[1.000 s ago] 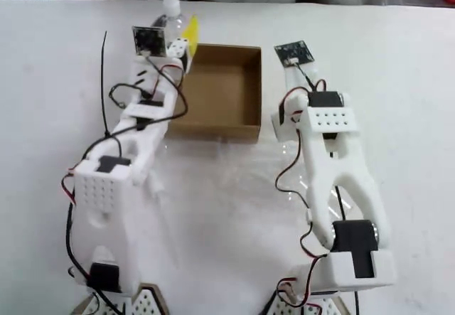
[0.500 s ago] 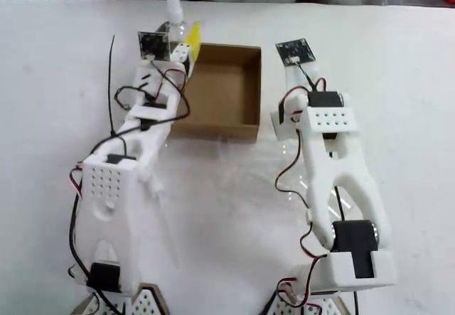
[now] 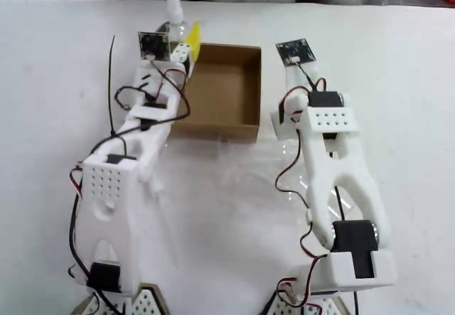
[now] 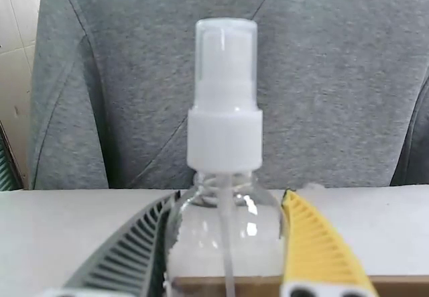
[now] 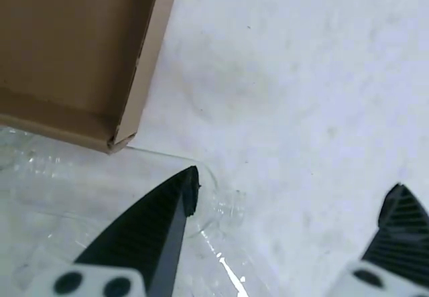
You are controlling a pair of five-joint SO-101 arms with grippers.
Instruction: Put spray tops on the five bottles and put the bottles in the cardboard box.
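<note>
High view, left side: the left arm (image 3: 121, 187) stretches over the white table (image 3: 57, 80) to the far left corner of the cardboard box (image 3: 213, 129), with the left claw (image 3: 181, 36) at that corner and a clear bottle (image 3: 173, 16) upright in it, its white spray top (image 3: 171, 1) uppermost. The left wrist view adds the detail of the grip: the bottle (image 4: 224, 236) stands between a grey ribbed finger (image 4: 137, 250) and a yellow finger (image 4: 312, 243), both set against its shoulder, so the left claw (image 4: 229, 200) is clamped on the bottle. The spray top (image 4: 224, 96) is seated squarely on the neck, the dip tube (image 4: 228, 257) runs down inside, and a brown box edge (image 4: 228, 285) crosses just below. A grey upholstered seat back (image 4: 335, 76) stands behind the table. Whether the bottle's base rests on the table or hangs clear of it cannot be told. Centre: the box is open and its brown floor (image 3: 220, 91) is bare. Right side: the right arm (image 3: 334, 166) lies along the box's right wall. The right wrist view supplies the state of the right claw (image 5: 295, 184): its two black fingers (image 5: 161, 223) stand wide apart over the table, holding nothing. A second clear bottle (image 5: 80, 203) lies on its side just beside the box corner (image 5: 120, 136), passing beneath one finger; contact between that finger and the bottle cannot be told.
</note>
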